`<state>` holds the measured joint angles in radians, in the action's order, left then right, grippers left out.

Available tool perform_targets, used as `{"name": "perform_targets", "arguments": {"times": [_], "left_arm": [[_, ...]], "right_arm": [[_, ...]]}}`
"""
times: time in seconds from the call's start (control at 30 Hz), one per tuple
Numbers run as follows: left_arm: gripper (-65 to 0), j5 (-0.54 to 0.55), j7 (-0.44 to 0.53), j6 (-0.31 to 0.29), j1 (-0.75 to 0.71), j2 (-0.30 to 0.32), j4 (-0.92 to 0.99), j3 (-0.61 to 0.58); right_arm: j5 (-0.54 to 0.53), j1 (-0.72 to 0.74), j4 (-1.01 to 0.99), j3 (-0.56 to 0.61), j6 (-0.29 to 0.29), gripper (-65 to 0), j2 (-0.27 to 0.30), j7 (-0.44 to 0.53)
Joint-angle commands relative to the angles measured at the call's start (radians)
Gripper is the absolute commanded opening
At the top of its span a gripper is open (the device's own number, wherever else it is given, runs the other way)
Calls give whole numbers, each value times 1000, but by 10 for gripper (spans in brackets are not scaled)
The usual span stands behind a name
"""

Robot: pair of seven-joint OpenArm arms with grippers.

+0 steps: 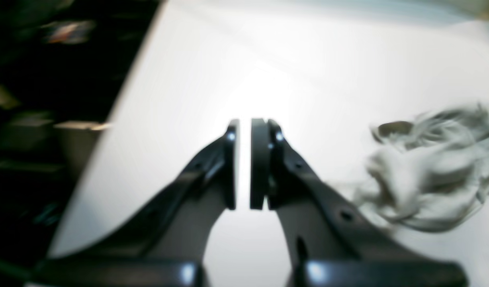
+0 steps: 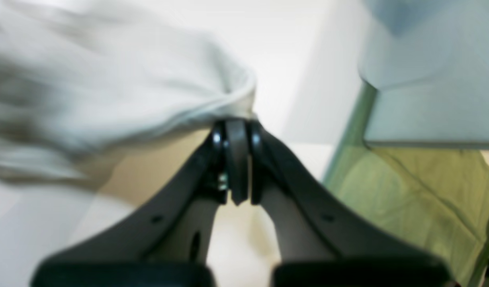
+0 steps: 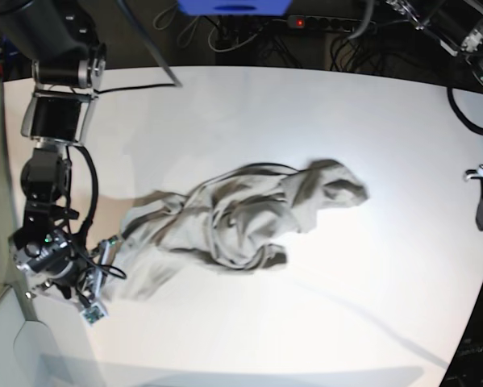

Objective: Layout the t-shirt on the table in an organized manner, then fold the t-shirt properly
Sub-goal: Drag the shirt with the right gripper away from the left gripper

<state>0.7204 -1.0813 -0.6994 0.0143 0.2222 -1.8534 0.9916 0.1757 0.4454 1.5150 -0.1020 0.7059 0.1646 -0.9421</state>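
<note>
Base view: the soft, wrinkled light grey-beige cotton t-shirt is seen lying crumpled in a diagonal heap on the large smooth white table. One edge of the fabric is pinched between the closed black fingers of the right gripper, at the table's near left corner. The left gripper is held over bare tabletop beside the shirt, its flat pads nearly pressed together with only a thin slit between, and nothing is clamped.
</note>
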Motion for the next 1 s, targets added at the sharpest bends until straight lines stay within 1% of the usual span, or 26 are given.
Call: {"name": "perform_targets", "arguments": {"times": [0.0,0.2,0.33,0.4,0.47,0.57,0.7,0.8,0.97], "left_arm": [[-604,12,23,1,9,21,-7,6],[-603,-35,23,1,9,10,13,0],[-603,-41,22,1,9,-33,28,0],[-603,-41,19,1,9,-51,28,-1],[-603,-41,14,1,8,-70,24,-1],[-603,-41,22,1,-15,-71,21,-27],[-603,-41,23,1,-46,-63,21,-76],[-603,-41,23,1,-46,-66,21,-78],[-603,-40,23,1,-50,-68,19,-76]], "right_arm": [[-14,46,12,-2,-8,-650,-1,25],[-17,72,43,-20,-8,-650,-3,-41],[-18,82,141,-14,-8,-650,-9,-79],[-18,123,177,-12,-8,-650,-24,-93],[-18,183,193,-12,-8,-650,-29,-122],[-18,298,193,-12,-8,-650,-32,-190],[-18,468,192,-12,-8,-650,-72,-239],[-17,605,184,-14,-8,-650,-86,-279],[-17,812,155,-14,-8,-650,-125,-355]]}}
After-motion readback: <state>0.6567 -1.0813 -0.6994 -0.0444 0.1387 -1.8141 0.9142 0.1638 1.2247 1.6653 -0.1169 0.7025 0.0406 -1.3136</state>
